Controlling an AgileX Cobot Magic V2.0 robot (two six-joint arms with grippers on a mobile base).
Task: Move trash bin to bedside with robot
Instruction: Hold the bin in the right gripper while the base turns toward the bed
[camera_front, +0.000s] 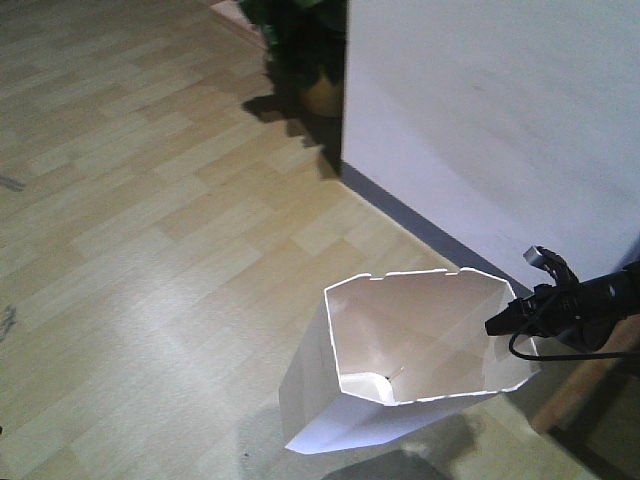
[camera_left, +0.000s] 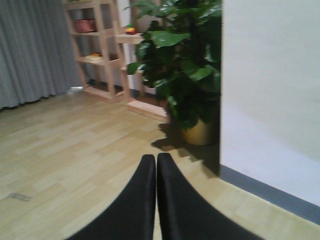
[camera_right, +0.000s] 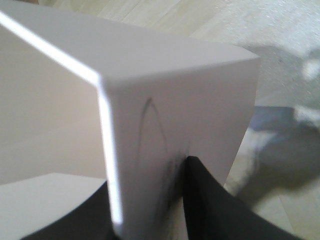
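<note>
Right wrist view: the right tool (camera_right: 147, 200) pinches the thin wall of the trash bin (camera_right: 170, 90), one finger inside and one outside, I think, since it is blurry. The trash bin hangs above the floor (camera_front: 150, 250), below that tool. The left tool (camera_left: 156, 172) is pressed together, holding nothing. A fast pull could tip the trash bin or let the wall slip out.

Pale wood-plank floor (camera_front: 150, 200) fills the left and near ground. A white wall (camera_front: 480, 120) with a grey baseboard (camera_front: 420, 225) stands on the right. At its far corner sits a leafy green plant (camera_left: 185, 65) in a tan pot (camera_left: 197, 132). Farther left are light wooden shelves (camera_left: 100, 50) holding small items, then a grey curtain (camera_left: 30, 50).
</note>
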